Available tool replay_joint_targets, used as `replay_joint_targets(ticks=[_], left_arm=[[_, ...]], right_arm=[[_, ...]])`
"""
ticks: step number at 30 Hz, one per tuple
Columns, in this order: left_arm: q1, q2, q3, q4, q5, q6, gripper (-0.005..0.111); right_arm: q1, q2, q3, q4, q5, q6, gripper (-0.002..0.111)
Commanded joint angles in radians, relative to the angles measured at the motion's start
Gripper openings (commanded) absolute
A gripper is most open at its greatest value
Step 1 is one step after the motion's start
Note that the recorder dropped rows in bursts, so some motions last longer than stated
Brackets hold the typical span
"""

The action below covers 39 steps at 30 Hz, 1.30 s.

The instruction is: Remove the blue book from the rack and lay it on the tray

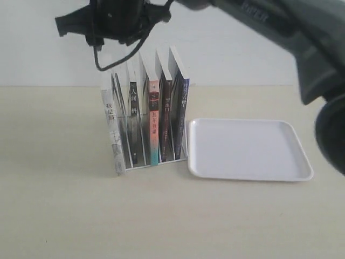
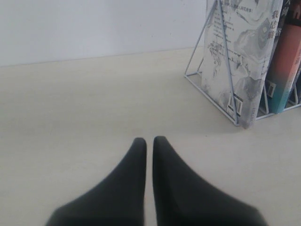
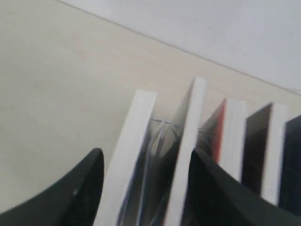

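Note:
The blue book (image 1: pixel 185 108) stands upright in the rightmost slot of the white wire rack (image 1: pixel 156 161), its dark blue-purple spine facing the camera. The white tray (image 1: pixel 248 148) lies flat just right of the rack with nothing on it. My right gripper (image 1: pixel 123 39) has reached across and hangs over the rack's left end. In the right wrist view it (image 3: pixel 146 157) is open, its fingers straddling the tops of the two leftmost books, away from the blue one. My left gripper (image 2: pixel 149 141) is shut on nothing, low over the table left of the rack.
The rack also holds a grey marbled book (image 2: pixel 244 56) at its left end, a black-spined book (image 1: pixel 134 116), a book with a pink-to-teal spine (image 1: pixel 154 127) and another black one (image 1: pixel 167 116). A pale wall rises behind the table.

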Motion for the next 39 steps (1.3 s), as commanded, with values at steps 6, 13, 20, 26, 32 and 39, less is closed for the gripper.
replay_joint_targets(ticks=[6,13,20,26,32,39], left_arm=[[0.000,-0.003,-0.003,0.002,-0.015,-0.007,0.005],[0.000,-0.003,-0.003,0.002,-0.015,-0.007,0.005],[0.000,-0.003,-0.003,0.002,-0.015,-0.007,0.005],[0.000,-0.003,-0.003,0.002,-0.015,-0.007,0.005],[0.000,-0.003,-0.003,0.002,-0.015,-0.007,0.005],[0.000,-0.003,-0.003,0.002,-0.015,-0.007,0.005]], right_arm=[[-0.012,-0.090,-0.005,-0.169,0.175,-0.043,0.030],[-0.012,-0.116,-0.005,-0.108,0.175,-0.143,0.000],[-0.012,-0.227,0.050,-0.119,0.175,-0.194,0.000],[-0.068,-0.513,0.497,-0.225,0.175,-0.087,0.000],[-0.187,-0.731,0.939,-0.233,-0.108,0.030,0.000],[-0.465,-0.593,0.964,0.686,-0.394,-0.625,0.000]])
